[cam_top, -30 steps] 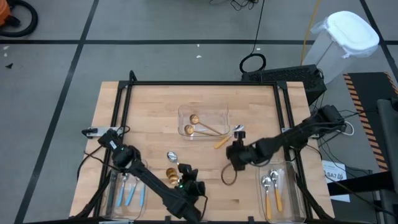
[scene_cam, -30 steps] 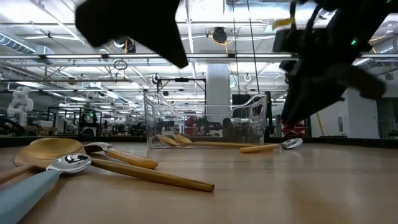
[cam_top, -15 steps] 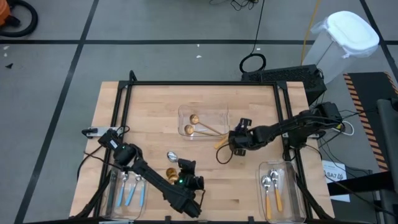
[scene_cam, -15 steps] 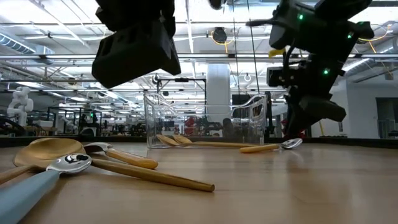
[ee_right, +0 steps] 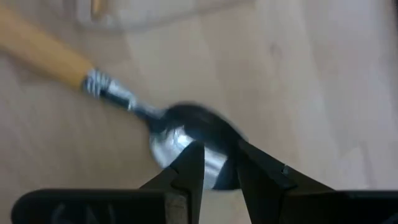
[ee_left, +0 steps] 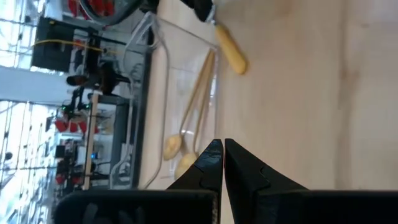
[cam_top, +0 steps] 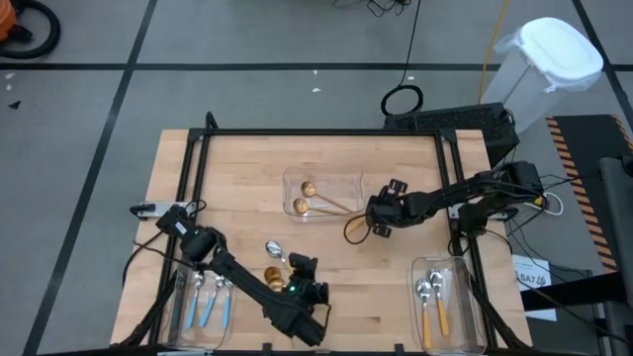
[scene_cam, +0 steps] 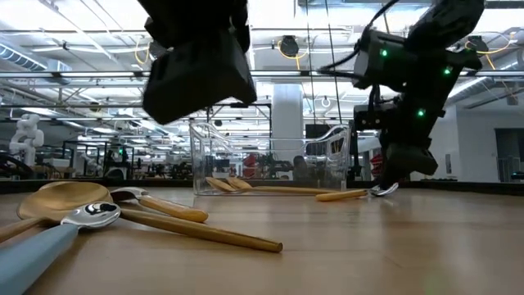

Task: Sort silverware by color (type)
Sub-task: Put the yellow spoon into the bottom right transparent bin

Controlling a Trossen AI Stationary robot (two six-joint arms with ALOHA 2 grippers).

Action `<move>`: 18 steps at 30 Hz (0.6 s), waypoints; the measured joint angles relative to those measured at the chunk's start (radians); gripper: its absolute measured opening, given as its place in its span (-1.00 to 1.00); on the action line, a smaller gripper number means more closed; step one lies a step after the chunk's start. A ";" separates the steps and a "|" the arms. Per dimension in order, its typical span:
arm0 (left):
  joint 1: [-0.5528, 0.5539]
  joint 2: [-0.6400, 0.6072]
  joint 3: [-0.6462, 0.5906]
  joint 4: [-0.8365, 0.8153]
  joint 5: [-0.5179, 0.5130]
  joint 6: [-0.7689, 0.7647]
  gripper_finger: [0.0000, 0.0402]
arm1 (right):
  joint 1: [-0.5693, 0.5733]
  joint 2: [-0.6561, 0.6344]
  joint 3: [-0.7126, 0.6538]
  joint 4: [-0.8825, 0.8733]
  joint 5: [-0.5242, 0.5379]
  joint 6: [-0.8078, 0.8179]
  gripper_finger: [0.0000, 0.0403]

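Wooden counter (cam_top: 247,168) under a black frame, seen from above, with a workshop room behind it. My right gripper (cam_top: 379,210) sits low over the counter just beside the near right corner of the clear middle tray (cam_top: 323,195). Its fingers stand a narrow way apart, and between them, in my right wrist view, lies the silver bowl of the orange-handled spoon (ee_right: 124,99). The fingers straddle the bowl but I cannot tell that they have closed on it. The spoon lies flat on the counter, its long axis running from the bowl under my right gripper out along the tray's edge, handle pointing to my left and slightly toward me. I judge the coming move to be a pinch at the bowl end, so the handle will hang out to one side.

My left gripper (ee_left: 217,155) waits with its fingers shut and empty, near the front of the counter, close to a loose cluster of spoons (cam_top: 273,265). The right arm is much the nearer to this spoon.

2 gold spoons (cam_top: 315,198) lie in the middle tray. Blue-handled spoons (cam_top: 206,302) lie in the left tray (cam_top: 180,307), and orange-handled ones (cam_top: 433,302) in the right tray (cam_top: 465,297).
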 joint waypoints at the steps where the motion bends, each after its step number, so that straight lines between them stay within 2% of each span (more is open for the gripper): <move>1: -0.002 0.000 0.000 0.003 0.005 0.005 -0.91 | -0.003 0.000 -0.006 -0.002 -0.018 0.004 -0.56; 9: -0.005 0.000 0.000 0.007 0.023 -0.001 -0.91 | 0.030 -0.001 -0.013 -0.008 -0.124 0.104 -0.56; 18: -0.005 0.000 0.000 0.009 0.028 -0.003 -0.91 | 0.198 -0.003 -0.011 -0.029 -0.215 0.227 -0.56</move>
